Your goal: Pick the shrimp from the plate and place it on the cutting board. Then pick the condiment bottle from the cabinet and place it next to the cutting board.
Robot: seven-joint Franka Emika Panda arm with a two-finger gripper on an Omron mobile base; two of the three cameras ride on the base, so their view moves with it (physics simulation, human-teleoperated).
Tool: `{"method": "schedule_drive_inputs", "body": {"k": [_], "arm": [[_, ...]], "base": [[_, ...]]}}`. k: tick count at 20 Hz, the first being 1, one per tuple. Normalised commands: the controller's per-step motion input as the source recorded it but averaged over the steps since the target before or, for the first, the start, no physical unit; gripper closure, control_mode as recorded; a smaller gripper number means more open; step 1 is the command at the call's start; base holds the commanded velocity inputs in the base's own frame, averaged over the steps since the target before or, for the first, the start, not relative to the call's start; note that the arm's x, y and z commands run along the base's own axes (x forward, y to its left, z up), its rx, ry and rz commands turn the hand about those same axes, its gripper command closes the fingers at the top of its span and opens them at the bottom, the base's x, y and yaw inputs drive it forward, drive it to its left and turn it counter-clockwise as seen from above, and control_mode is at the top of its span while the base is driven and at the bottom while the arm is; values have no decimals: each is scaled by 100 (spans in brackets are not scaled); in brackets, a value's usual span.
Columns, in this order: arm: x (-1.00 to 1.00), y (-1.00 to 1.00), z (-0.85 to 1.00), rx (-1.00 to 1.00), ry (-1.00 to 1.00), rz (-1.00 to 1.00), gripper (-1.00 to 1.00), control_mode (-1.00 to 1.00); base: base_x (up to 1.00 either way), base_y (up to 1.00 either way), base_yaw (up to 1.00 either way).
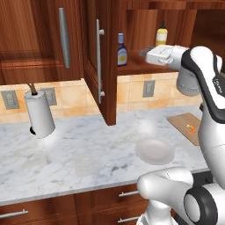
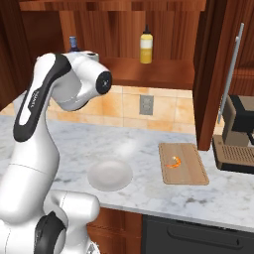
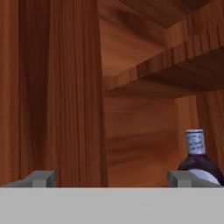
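**Dark glass, narrow neck, off-centre approach**

Wood surrounds us on every side of the hand view: reddish-brown grain on the cabinet point(image 3: 131, 131) walls, with the underside of an upper board slanting across the top. The condiment bottle point(image 3: 197, 159) stands at the lower right, directly behind our right fingertip point(image 3: 183, 178), not in the gap between the two tips. The jaws stand wide apart and hold nothing.

We judge the main risk to be that offset. If we push straight in, the right finger could strike the bottle's shoulder and tip it or shove it toward the back wall; the bottle is tall for its base, with a slim neck and a blue-grey cap, so it should topple easily. A smooth, rounded body may also slip or twist in a two-finger pinch unless we close on the wide part, squarely. In the left base view the gripper point(image 1: 147, 54) hovers near the bottle point(image 1: 122, 50) and the open door's edge, and a sideways correction could brush that door. The yellow squeeze bottle point(image 1: 161, 36) stands further along the shelf (not ours to take).

Below, the shrimp point(image 2: 173, 161) already lies on the cutting board point(image 2: 191, 174), a flat light-brown slab on the veined marble counter point(image 2: 149, 198). The plate point(image 2: 110, 174), shallow and matte white-grey, sits bare beside it. A careless drop could land the bottle on the board, not next to it.
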Motion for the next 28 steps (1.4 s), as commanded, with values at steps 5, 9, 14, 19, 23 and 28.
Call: {"method": "schedule_drive_inputs", "body": {"k": [5, 9, 14, 19, 23, 28], "arm": [[0, 3, 7, -8, -2, 0, -100, -100], [0, 9, 0, -9, -8, 0, -100, -100], [0, 11, 0, -8, -13, 0, -100, -100], [0, 9, 0, -4, -8, 0, -100, -100], [8, 0, 0, 0, 0, 0, -100, -100], [19, 0, 0, 0, 0, 0, -100, -100]], "base": [[0, 0, 0], [0, 0, 0], [0, 0, 0], [0, 0, 0], [0, 0, 0], [0, 0, 0]]}}
